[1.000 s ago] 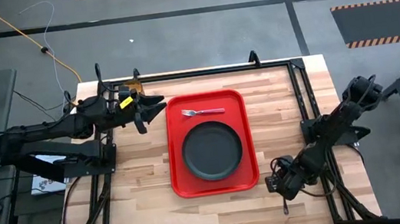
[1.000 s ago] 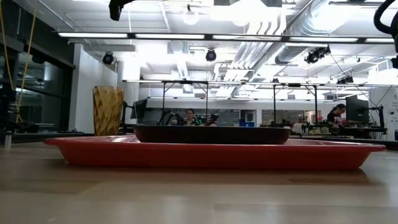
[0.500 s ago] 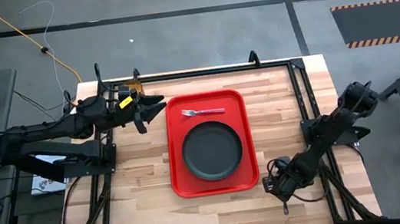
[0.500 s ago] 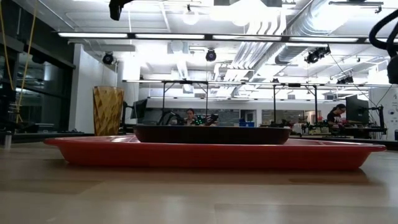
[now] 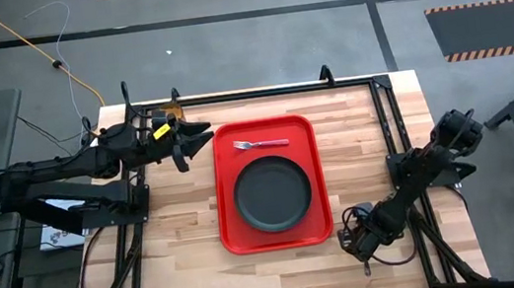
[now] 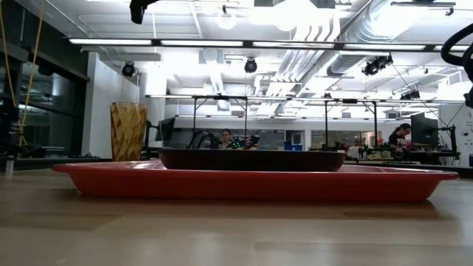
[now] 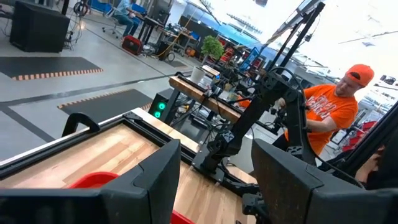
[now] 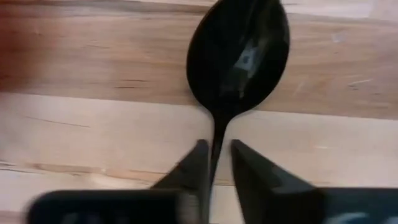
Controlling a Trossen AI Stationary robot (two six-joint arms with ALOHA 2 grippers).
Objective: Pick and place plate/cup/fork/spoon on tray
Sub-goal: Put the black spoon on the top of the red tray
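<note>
Your right gripper [image 8: 216, 163] was down at the table's near-right part, just right of the tray [image 5: 227, 198], fingers nearly pressed together around the spoon [image 8: 239, 59] handle. The handle ran straight between the two fingertips [image 8: 194, 163]; whether the pads were actually touching it, can't tell. The spoon lay flat on the wood, bowl pointing away from the gripper, long axis in line with the gripper's reach, so a straight pinch on the neck looked like the call. In the high view the spoon was partly hidden under the right gripper [image 5: 359, 237]. The right arm was clearly the nearer one to it.

Your left gripper [image 5: 198, 137] waited at the far-left, just beside the tray's far-left corner, fingers spread, holding nothing.

The tray already held the plate [image 5: 272, 193] in its near half and the fork [image 5: 262, 143] across its far end, tines left, pink handle right. The plate had nothing on it. The cup [image 6: 128, 131] stood upright off the tray at the far-left, close behind the left gripper. Spoon and cup were not yet on the tray.
</note>
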